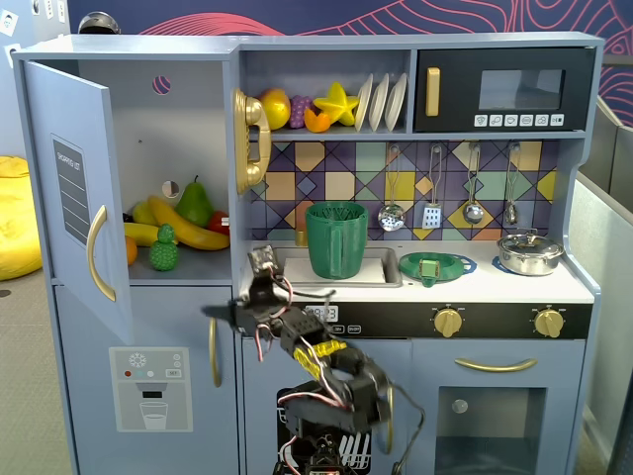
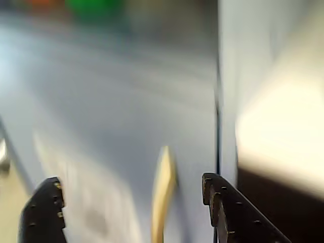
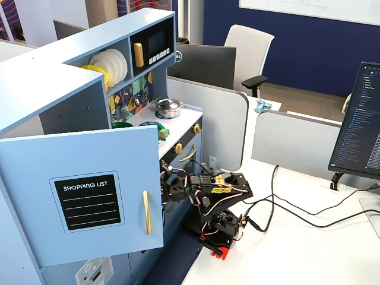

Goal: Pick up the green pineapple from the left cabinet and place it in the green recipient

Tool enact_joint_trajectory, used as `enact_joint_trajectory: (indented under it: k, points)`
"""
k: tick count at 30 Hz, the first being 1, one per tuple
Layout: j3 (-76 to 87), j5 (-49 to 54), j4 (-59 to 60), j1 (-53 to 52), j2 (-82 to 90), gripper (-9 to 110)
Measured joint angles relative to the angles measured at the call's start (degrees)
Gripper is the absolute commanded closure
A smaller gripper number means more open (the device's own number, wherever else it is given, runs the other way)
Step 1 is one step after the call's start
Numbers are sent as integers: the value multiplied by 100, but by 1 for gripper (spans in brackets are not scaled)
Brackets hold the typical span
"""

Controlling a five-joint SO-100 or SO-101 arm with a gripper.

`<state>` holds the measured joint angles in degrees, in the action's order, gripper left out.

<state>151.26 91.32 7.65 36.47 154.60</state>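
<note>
Left cabinet point(image 1: 148, 178) is open, green pineapple point(image 1: 164, 249) on its shelf at about 10 o'clock from the tool point(image 1: 220, 313). Tool's spread wide and empty; blurry wrist view, probably low. Lift, then go in level.

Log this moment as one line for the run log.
hand: open, empty, low before cabinet | pineapple: on cabinet shelf by bananas | door: open | jug: in sink, upright

Single arm point(image 1: 326, 381) folded low, wrist reaching leftward in a fixed view, jaws spread apart, holding nothing
</note>
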Motion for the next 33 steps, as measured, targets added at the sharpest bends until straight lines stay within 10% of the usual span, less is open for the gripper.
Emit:
enact_joint_trajectory:
  k: [33]
  points:
    - [-2681, 70, -3287, 352, -4351, 69]
